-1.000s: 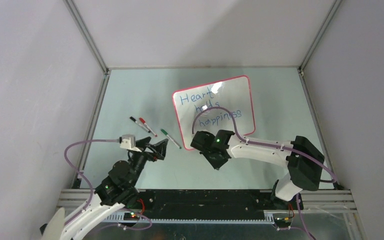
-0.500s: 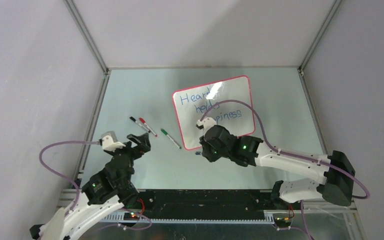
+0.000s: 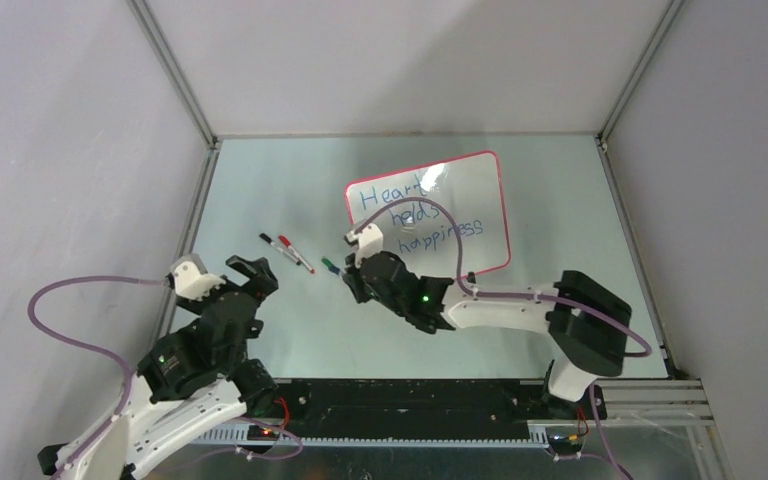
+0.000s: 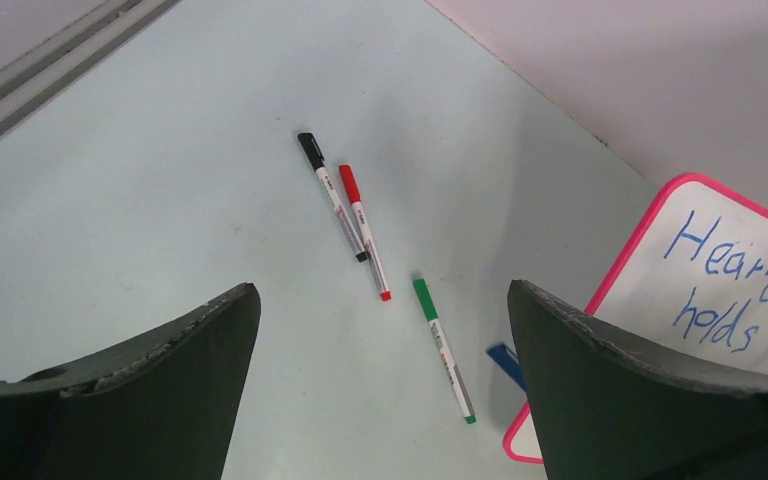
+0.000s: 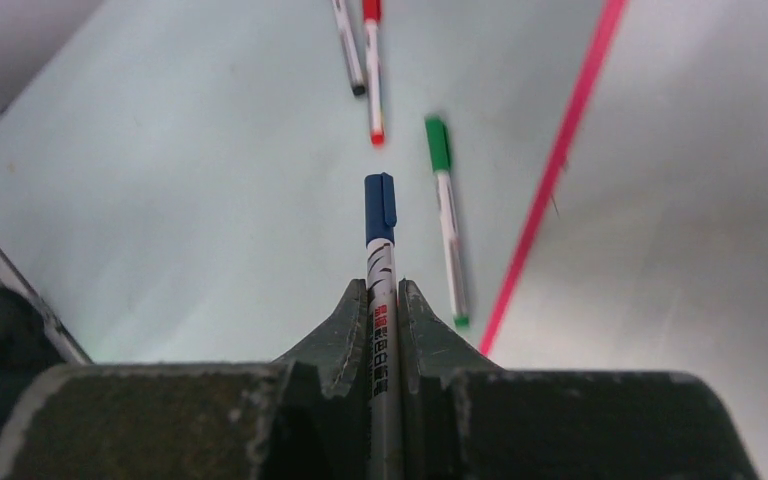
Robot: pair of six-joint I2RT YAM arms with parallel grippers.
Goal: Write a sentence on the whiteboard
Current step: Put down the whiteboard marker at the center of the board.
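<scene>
Three lines of the sentence (image 3: 440,234) ("Heart holds happiness") stand complete on the whiteboard (image 3: 480,180).

Change vs. 1 s ago:
- R gripper (image 5: 382,300) has left the board face. It now sits just off the whiteboard's L edge, near the lower L corner.
- L gripper (image 4: 382,300) has backed off, further L of the whiteboard.

Gripper state:
- R jaws are clamped on the blue marker (image 5: 380,215), cap on.
- L jaws stand wide, nothing between them.

Assessment: writing phase looks done; remaining step is prob. marker set-down.

Layout ref. whiteboard:
- Blue marker hangs just beside the green marker (image 5: 447,210), which lies just L of the frame.
- Red marker (image 4: 363,230) and black marker (image 4: 332,195) lie further L, side by side.
- The sentence is R of the R gripper, clear of the fingers. Only the arm's cable (image 3: 430,203) crosses over it.
</scene>
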